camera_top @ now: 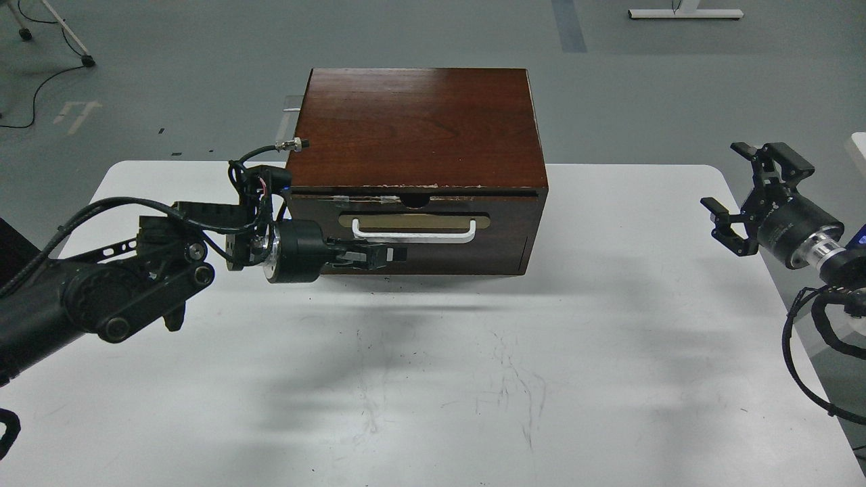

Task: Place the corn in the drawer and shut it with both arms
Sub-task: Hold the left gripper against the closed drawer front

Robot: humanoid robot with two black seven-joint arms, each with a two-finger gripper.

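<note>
The drawer [413, 220] of the dark brown wooden cabinet [416, 128] sits pushed in flush with the cabinet front; its white bar handle [413, 233] faces me. The corn is hidden, out of sight inside. My left gripper [389, 256] is shut and empty, lying sideways against the cabinet front just below the handle's left end. My right gripper [741, 196] is open and empty, raised at the table's right edge, far from the cabinet.
The white table [440, 372] stretches in front of the cabinet, marked with faint scratches. Loose black cables [812, 365] hang by my right arm. Grey floor lies beyond, with a stand leg [64, 30] at the far left.
</note>
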